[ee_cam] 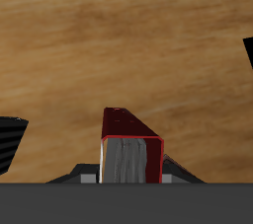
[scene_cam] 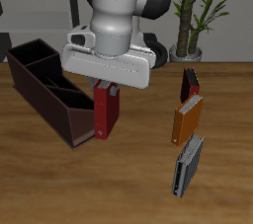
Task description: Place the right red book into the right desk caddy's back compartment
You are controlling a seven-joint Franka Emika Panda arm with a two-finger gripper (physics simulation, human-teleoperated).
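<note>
The right red book (scene_cam: pixel 103 114) is slim and bright red, and it hangs upright in my gripper (scene_cam: pixel 106 91). The gripper is shut on its top edge. The book is just beside the near end of the right desk caddy (scene_cam: pixel 40 82), a long dark maroon-brown open box with inner dividers, and is outside it. I cannot tell whether the book's lower edge touches the table. In the wrist view the book (ee_cam: pixel 129 144) shows its red cover and pale grey page edges between my fingers, with a dark corner of the caddy (ee_cam: pixel 9 145) beside it.
Three other books stand on the far side of the table from the caddy: a maroon-black one (scene_cam: pixel 190 83), an orange one (scene_cam: pixel 188 119) and a dark grey one (scene_cam: pixel 188 165) nearest the front edge. A potted plant (scene_cam: pixel 188 11) stands at the back.
</note>
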